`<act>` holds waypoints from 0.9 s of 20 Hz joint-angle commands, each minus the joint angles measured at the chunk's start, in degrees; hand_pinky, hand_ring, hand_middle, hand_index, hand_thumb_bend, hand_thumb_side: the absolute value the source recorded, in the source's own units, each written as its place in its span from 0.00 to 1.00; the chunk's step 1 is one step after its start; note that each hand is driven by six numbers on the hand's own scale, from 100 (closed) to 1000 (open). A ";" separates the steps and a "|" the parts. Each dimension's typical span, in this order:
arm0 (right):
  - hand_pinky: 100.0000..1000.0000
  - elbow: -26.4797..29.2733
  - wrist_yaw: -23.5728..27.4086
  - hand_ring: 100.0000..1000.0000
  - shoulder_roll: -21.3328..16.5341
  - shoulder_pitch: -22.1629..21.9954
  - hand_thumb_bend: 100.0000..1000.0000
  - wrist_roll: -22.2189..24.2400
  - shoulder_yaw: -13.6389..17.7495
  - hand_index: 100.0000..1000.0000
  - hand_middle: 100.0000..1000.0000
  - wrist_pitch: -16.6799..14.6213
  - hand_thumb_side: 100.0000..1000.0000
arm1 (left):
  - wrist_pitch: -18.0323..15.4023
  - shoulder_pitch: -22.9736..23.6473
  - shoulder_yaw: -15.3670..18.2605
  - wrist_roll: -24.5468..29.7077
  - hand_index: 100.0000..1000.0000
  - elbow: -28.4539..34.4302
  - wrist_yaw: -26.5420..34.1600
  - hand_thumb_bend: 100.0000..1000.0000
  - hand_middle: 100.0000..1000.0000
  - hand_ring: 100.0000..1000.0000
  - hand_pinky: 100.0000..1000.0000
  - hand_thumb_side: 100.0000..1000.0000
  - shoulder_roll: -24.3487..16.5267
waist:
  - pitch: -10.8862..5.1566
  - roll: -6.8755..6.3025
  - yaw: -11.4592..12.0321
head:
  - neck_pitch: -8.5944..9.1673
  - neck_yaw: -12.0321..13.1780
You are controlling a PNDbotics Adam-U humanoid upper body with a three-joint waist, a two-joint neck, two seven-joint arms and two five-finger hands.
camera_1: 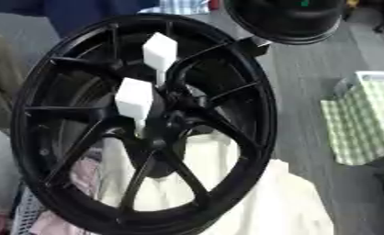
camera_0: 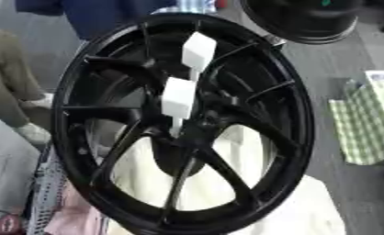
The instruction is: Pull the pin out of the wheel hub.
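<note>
Black spoked wheel [camera_0: 183,124] standing on edge and leaning slightly, filling most of both eye views. Thin spokes run from the rim [camera_0: 304,119] to the hub [camera_0: 187,128] at the middle. No brand, label or writing can be read on the wheel or on anything around it.

Two white pins stick out of the hub region toward the camera. Each has a blocky white head on a thin white stem. The upper pin [camera_0: 198,50] sits above the hub, its head near the upper spokes. The lower pin [camera_0: 178,97] sits just below it and nearer the hub, its stem reaching down to the hub's centre. The two heads are close but apart, one above the other.

Neither robot hand appears in either view, so no pose or finger state can be given; nothing touches the pins.

Behind the lower half of the wheel lies cream cloth [camera_0: 251,183], seen through the gaps between the spokes. A second dark round object [camera_0: 307,18], possibly another wheel, lies at the top right corner. A green-and-white checked item [camera_0: 364,128] lies on the grey floor [camera_0: 324,69] at the right edge. Pink fabric [camera_0: 75,215] shows at the lower left. Parts of people's clothing show at the top and left edges, clear of the wheel.
</note>
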State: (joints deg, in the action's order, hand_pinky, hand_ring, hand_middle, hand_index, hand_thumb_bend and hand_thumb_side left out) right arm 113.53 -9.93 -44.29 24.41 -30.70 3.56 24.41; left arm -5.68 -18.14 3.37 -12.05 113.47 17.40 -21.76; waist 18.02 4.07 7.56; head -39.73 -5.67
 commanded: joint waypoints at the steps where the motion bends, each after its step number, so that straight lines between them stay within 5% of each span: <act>1: 0.67 1.06 0.65 0.61 -7.46 2.85 0.00 5.28 -0.18 0.73 0.60 3.36 0.23 | -0.13 -0.16 0.12 0.07 0.79 1.12 -0.44 0.00 0.54 0.56 0.61 0.69 -1.54 | -1.08 0.02 0.13 | 0.05 -0.02; 7: 0.72 1.06 1.49 0.69 -16.60 8.73 0.00 18.26 -2.29 0.76 0.67 8.88 0.02 | -0.11 0.04 0.04 0.08 0.79 1.12 -0.68 0.00 0.54 0.56 0.61 0.69 -2.18 | -1.07 0.77 0.50 | 0.09 -0.11; 12: 0.73 1.06 1.56 0.71 -20.60 16.13 0.00 28.01 -4.67 0.77 0.69 13.25 0.00 | 0.02 0.20 -0.12 0.26 0.79 1.12 -0.84 0.00 0.54 0.56 0.61 0.69 -2.82 | -1.20 1.70 1.18 | -0.18 -0.92; 18: 0.77 0.71 -0.88 0.75 -20.86 25.94 0.00 39.95 -9.67 0.79 0.73 15.95 0.00 | 0.10 0.33 -0.21 0.34 0.79 1.12 -1.07 0.00 0.54 0.56 0.61 0.69 -3.69 | -1.18 3.28 2.35 | 0.52 -2.25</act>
State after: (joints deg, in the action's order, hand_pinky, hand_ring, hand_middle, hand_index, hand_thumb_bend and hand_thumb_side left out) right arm 113.89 -9.91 -62.96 49.31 6.98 -5.76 39.99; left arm -5.57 -17.59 3.05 -11.91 113.47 16.63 -23.82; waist 18.02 7.78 10.00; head -39.67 -7.52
